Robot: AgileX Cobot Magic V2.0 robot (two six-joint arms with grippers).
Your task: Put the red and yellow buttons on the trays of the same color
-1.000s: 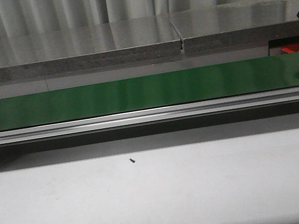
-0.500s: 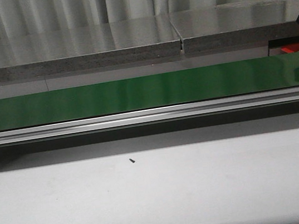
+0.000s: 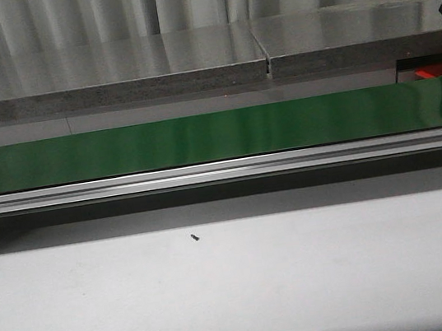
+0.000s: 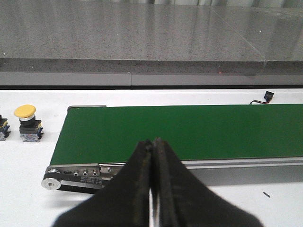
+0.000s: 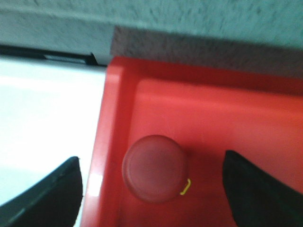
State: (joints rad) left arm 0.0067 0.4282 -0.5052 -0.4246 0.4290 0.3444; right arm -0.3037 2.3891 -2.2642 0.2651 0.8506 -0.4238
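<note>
Front view: white table [image 3: 239, 287] w/ a long green belt [image 3: 216, 135] across it, grey stone counter [image 3: 107, 70] and curtains [image 3: 180, 1] behind, tiny black speck [image 3: 193, 237] on the table. Red tray [image 5: 227, 123] sits at the far right behind the belt. Red button [image 5: 154, 168] stands inside it near the rim, domed cap facing up at the cam, axis upright. Right gripper [image 5: 154, 187] spread wide, fingers apart on both sides of the button, not touching. Left gripper [image 4: 152, 189] pinched closed, nothing in it, held high on the near side of the belt. A yellow button [image 4: 26, 122] sits on the table off the belt's end.
</note>
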